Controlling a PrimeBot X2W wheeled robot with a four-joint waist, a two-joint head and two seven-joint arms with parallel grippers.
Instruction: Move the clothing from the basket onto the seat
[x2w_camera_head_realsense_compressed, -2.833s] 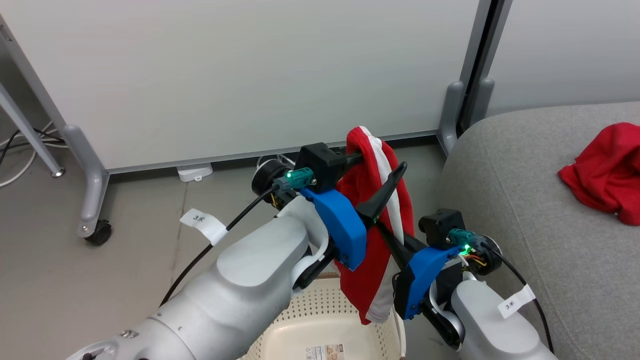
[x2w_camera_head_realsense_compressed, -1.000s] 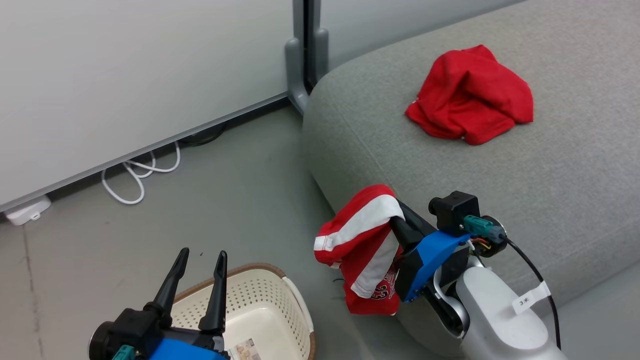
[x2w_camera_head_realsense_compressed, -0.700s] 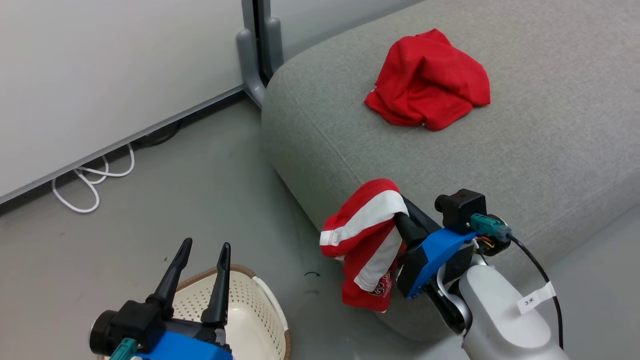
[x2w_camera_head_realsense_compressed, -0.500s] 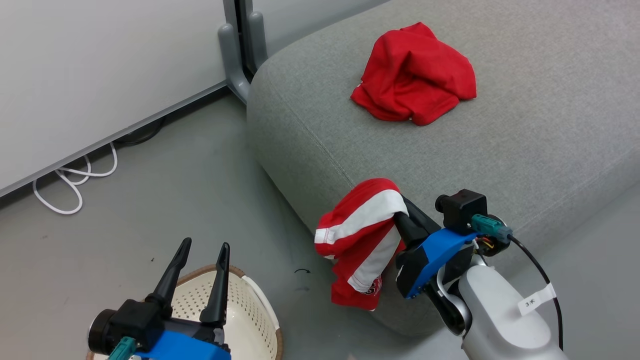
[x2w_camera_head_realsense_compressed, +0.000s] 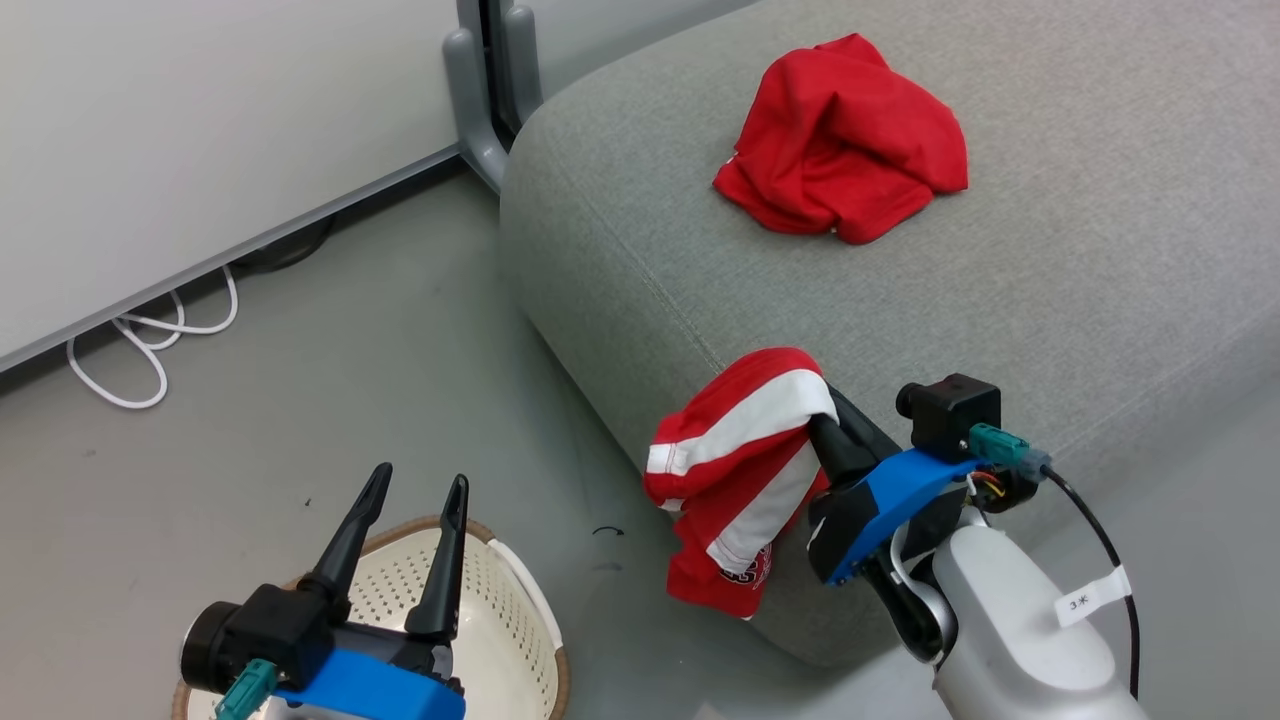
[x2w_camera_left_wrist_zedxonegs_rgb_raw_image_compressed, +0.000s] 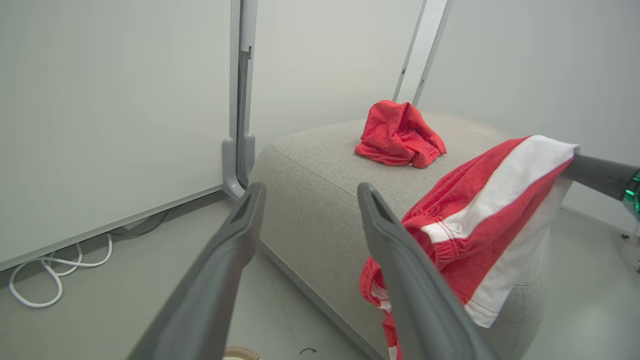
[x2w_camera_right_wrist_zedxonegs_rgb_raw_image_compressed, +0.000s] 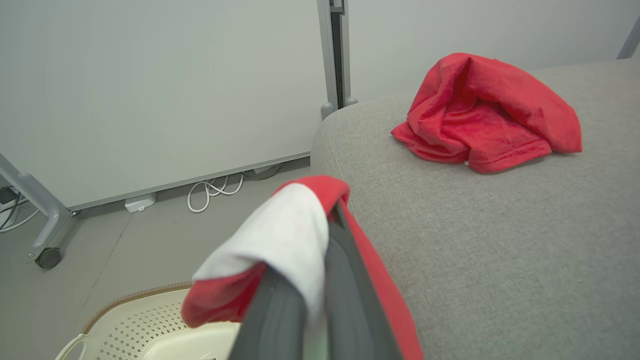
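Observation:
My right gripper (x2w_camera_head_realsense_compressed: 812, 415) is shut on the striped red and white clothing (x2w_camera_head_realsense_compressed: 735, 480), which hangs in the air against the near corner of the grey seat (x2w_camera_head_realsense_compressed: 1050, 280). In the right wrist view the cloth (x2w_camera_right_wrist_zedxonegs_rgb_raw_image_compressed: 285, 240) drapes over my closed fingers (x2w_camera_right_wrist_zedxonegs_rgb_raw_image_compressed: 345, 280). A plain red garment (x2w_camera_head_realsense_compressed: 845, 135) lies crumpled on top of the seat. My left gripper (x2w_camera_head_realsense_compressed: 418, 485) stands open and holds nothing, just above the cream basket (x2w_camera_head_realsense_compressed: 500, 600) at the lower left. The left wrist view shows the striped cloth (x2w_camera_left_wrist_zedxonegs_rgb_raw_image_compressed: 480, 220) to the right of its fingers (x2w_camera_left_wrist_zedxonegs_rgb_raw_image_compressed: 395, 250).
A white partition wall runs along the far left, with a grey post foot (x2w_camera_head_realsense_compressed: 480, 90) by the seat's end. A white cable (x2w_camera_head_realsense_compressed: 150, 350) loops on the grey floor below it. A castor leg (x2w_camera_right_wrist_zedxonegs_rgb_raw_image_compressed: 47, 257) stands at the far left in the right wrist view.
The head view has swung toward the seat. My left gripper, earlier at the striped garment above the basket, now stands free and open. The right gripper still holds the garment, now beside the seat's corner.

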